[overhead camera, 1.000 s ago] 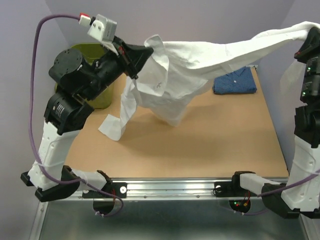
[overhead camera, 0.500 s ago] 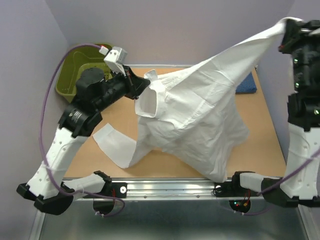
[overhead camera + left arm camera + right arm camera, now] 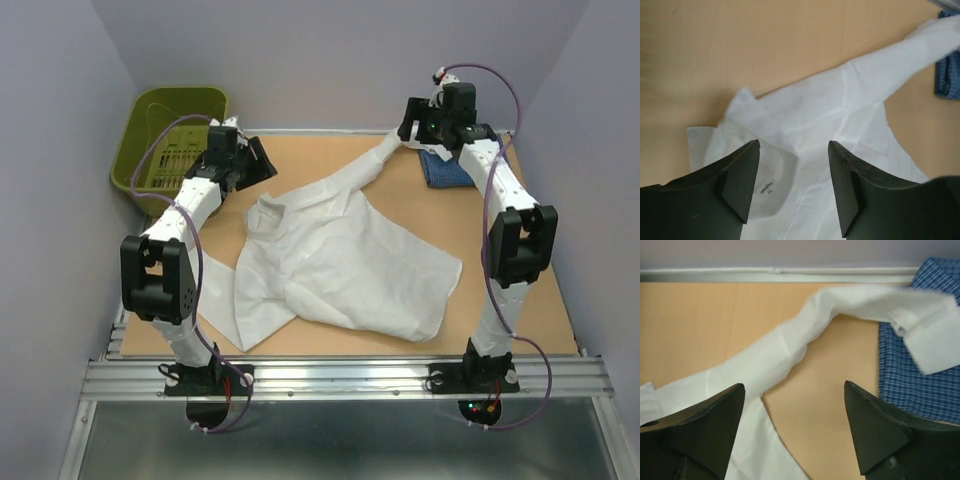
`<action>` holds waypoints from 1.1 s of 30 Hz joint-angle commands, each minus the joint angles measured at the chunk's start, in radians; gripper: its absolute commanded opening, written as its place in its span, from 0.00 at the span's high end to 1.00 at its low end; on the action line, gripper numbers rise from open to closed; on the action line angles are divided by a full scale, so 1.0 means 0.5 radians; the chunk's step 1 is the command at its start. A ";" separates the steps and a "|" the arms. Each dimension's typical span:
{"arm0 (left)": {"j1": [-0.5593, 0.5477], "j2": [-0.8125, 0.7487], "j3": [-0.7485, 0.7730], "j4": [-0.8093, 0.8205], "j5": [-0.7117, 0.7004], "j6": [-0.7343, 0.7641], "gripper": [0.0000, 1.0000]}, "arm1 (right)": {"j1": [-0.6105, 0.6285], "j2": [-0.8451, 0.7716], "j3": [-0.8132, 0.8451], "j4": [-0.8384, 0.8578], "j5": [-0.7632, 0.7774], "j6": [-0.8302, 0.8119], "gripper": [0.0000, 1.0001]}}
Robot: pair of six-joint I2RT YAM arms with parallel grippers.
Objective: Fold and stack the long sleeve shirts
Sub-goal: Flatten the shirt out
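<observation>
white shirt (image 3: pixel 340 260) under left tool (image 3: pixel 794 146), right tool (image 3: pixel 794 386)

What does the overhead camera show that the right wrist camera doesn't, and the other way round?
Only overhead: the green basket, the left hand, and the whole white shirt with its collar, spread on the table. Only the right wrist: the fine check of the blue shirt and the white cuff lying on it. Both: the shirt's long sleeve, the blue shirt and the table.
</observation>
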 commanded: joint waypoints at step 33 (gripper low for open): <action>-0.227 0.038 -0.280 0.242 -0.277 0.710 0.26 | -0.113 -1.302 -2.282 -0.049 0.473 0.765 0.10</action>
